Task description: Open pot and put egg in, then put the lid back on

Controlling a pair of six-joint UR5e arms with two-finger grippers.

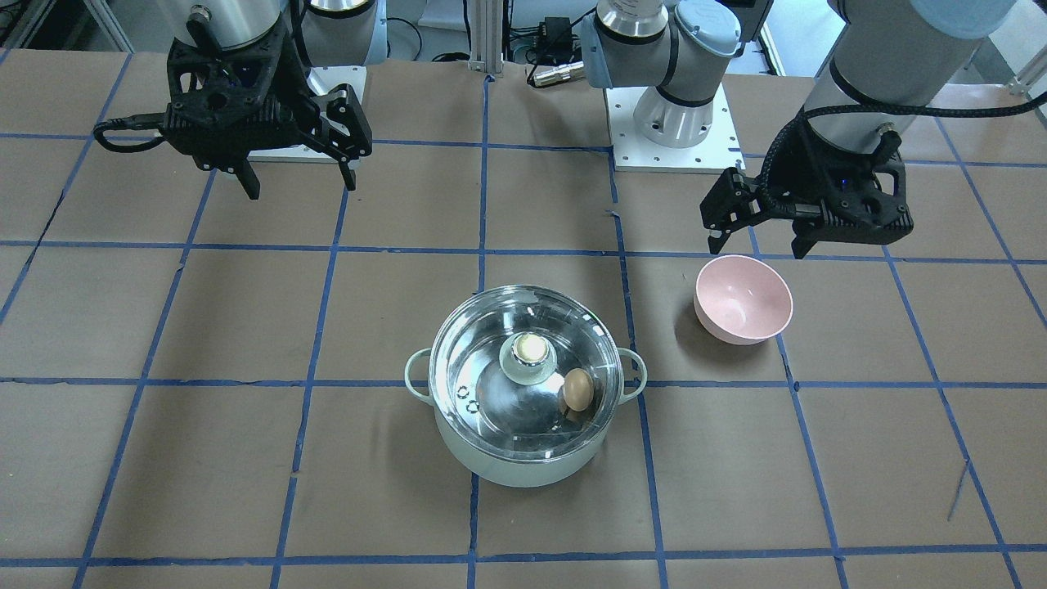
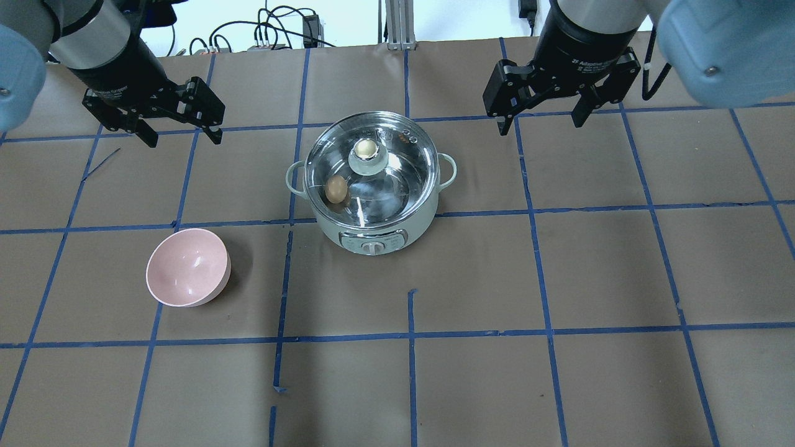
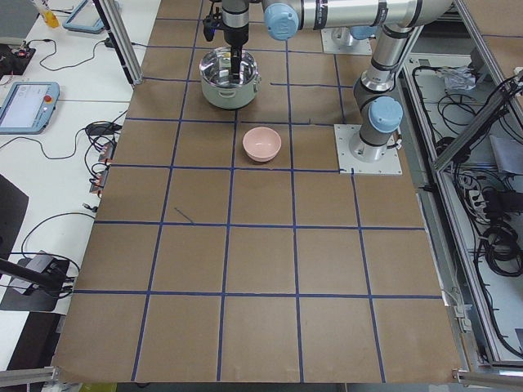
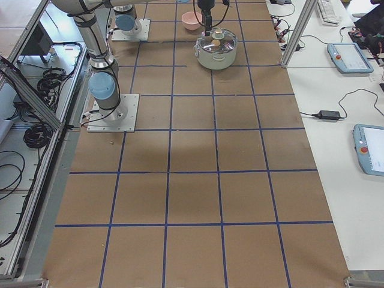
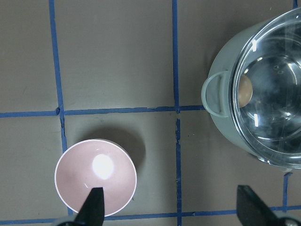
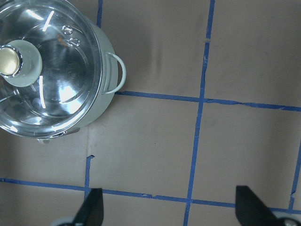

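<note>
Seemingly done; egg under lid at 8 o'clock; left gripper, right gripper splayed, empty; lid seated on the pot.

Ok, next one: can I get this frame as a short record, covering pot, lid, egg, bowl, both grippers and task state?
pot: upright, closed
lid: seated on the pot, knob up
egg: inside the pot, visible through the glass, toward the robot's left
bowl: pink, empty, apart from the pot
left gripper: open, empty, raised clear of the pot
right gripper: open, empty, raised clear of the pot
task state: looks complete
</note>
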